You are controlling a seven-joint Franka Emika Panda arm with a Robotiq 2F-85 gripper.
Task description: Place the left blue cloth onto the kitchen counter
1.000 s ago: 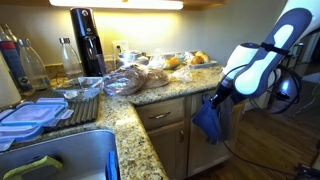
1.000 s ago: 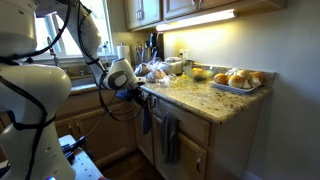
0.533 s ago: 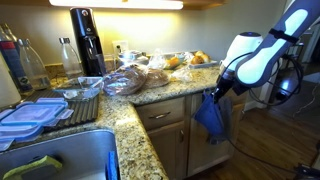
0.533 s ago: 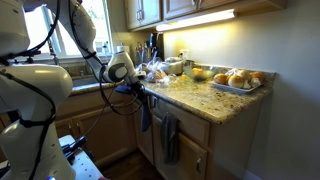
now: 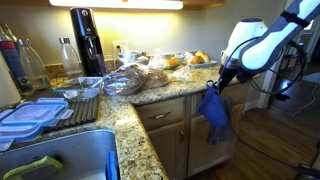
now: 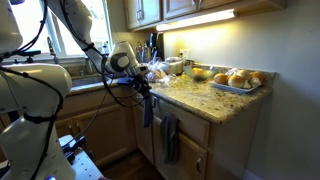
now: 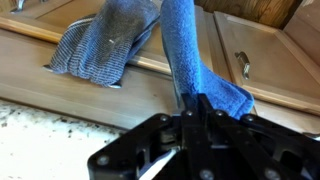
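My gripper (image 5: 219,84) is shut on the top of the left blue cloth (image 5: 214,110), a royal-blue towel that hangs free from the jaws in front of the cabinets, level with the edge of the kitchen counter (image 5: 160,92). It shows the same way in both exterior views, the gripper (image 6: 143,88) holding the cloth (image 6: 147,108) beside the speckled granite counter (image 6: 195,95). In the wrist view the shut fingers (image 7: 192,112) pinch the blue cloth (image 7: 190,55) above the wooden drawers.
A duller grey-blue towel (image 7: 105,45) hangs on the cabinet front, also seen in an exterior view (image 6: 168,138). Bread bags (image 5: 135,78), fruit (image 6: 236,79), a black soda machine (image 5: 87,42), bottles and a sink (image 5: 60,160) crowd the counter.
The gripper has risen with the blue cloth, from below the counter edge to about counter height, and moved slightly toward the counter.
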